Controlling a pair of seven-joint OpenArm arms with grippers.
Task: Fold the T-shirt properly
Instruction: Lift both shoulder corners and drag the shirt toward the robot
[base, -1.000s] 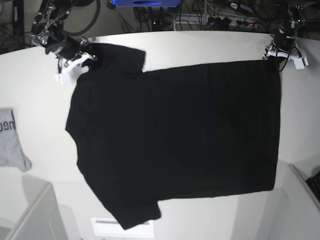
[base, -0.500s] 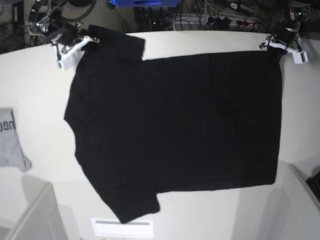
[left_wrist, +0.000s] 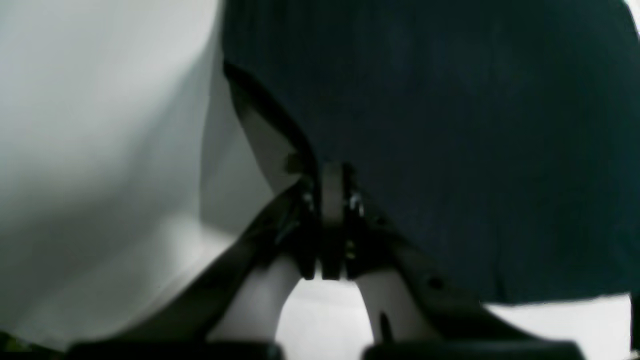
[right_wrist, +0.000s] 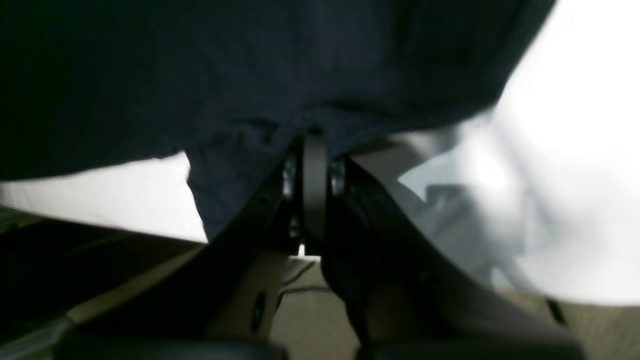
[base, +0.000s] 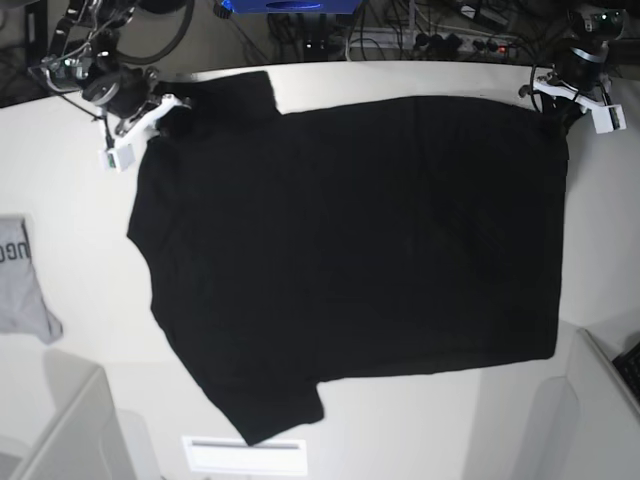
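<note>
- Far left on the bench (base: 80, 180): grey garment (base: 20, 285), apart from the work.
- Right gripper (base: 160, 108) at the upper-left sleeve — fingers (right_wrist: 314, 165) clamped on cloth, likely to keep that end taut.
- T-shirt (base: 360, 260) held with its far side lifted off the bench, plain side up, across the bench middle.
- Left gripper (base: 553, 100) at the upper-right hem corner — pinched shut on fabric.
- No containers in use.

A white bench (base: 330, 440) with a curved far edge fills the base view under even light. Tangled cables (base: 440, 40) and a blue box (base: 288, 6) lie beyond it at twelve o'clock. A grey garment (base: 18, 280) rests at nine o'clock.
</note>
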